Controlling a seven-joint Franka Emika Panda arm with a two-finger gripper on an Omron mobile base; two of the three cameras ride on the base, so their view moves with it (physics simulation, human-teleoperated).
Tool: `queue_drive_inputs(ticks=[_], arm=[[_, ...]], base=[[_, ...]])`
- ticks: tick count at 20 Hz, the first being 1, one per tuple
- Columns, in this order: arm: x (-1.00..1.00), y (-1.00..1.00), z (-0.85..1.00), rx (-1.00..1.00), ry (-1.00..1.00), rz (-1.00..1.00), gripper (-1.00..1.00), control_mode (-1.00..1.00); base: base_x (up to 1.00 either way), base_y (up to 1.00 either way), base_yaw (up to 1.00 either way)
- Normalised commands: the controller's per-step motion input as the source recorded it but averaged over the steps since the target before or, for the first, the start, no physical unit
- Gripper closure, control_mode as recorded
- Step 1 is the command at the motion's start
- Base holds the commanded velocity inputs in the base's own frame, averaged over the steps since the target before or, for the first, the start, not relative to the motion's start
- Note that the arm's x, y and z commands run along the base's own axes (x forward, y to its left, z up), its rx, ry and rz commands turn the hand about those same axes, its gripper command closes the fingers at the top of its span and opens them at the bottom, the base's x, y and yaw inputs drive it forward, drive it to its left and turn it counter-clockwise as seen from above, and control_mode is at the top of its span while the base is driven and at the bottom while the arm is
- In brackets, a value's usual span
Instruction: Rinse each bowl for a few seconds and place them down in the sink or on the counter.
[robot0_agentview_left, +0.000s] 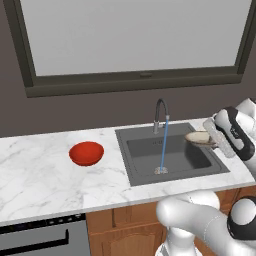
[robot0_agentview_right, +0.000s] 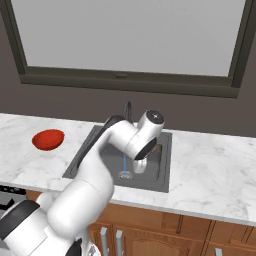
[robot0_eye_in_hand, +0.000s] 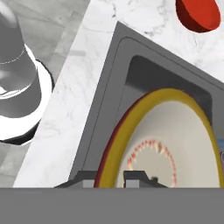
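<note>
My gripper (robot0_agentview_left: 214, 141) is shut on the rim of the beige bowl (robot0_agentview_left: 199, 137), holding it tilted above the right side of the dark sink (robot0_agentview_left: 145, 176). In the hand view the bowl (robot0_eye_in_hand: 175, 140) looms large, with its yellowish rim pinched between the fingertips (robot0_eye_in_hand: 136, 177) over the basin (robot0_eye_in_hand: 109, 105). The bowl hangs to the right of the blue water stream (robot0_agentview_left: 163, 147) that falls from the faucet (robot0_agentview_left: 159, 114) to the drain. The red bowl (robot0_agentview_left: 86, 153) rests upright on the white marble counter (robot0_agentview_left: 35, 175), left of the sink. It also shows in the other views, red bowl (robot0_agentview_right: 48, 139) and red bowl (robot0_eye_in_hand: 199, 15).
The arm (robot0_agentview_right: 127, 140) crosses in front of the sink (robot0_agentview_right: 162, 177) in the right base view. Bare counter (robot0_agentview_right: 210, 165) stretches to the right of the basin. A wide window (robot0_agentview_left: 135, 35) sits behind the faucet. Wooden cabinets (robot0_agentview_left: 125, 235) and a dark oven front (robot0_agentview_left: 35, 240) lie below.
</note>
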Motion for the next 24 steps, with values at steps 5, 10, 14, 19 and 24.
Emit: queue_drive_inputs(ticks=[5,10,14,19,24], arm=[[0.22,0.25,-0.21,0.11,0.06,0.00,1.00,-1.00],[0.23,0.24,-0.19,0.10,0.05,0.00,1.00,-1.00],[0.22,0.20,-0.14,0.05,0.01,0.01,1.00,-1.00],[0.25,0.17,-0.10,0.00,0.00,0.00,1.00,-1.00],[0.37,0.15,-0.14,-0.02,0.00,0.00,1.00,-1.00]], base=[[0.00,0.00,0.00],[0.00,0.00,0.00],[0.00,0.00,0.00],[0.00,0.00,0.00],[0.00,0.00,0.00]])
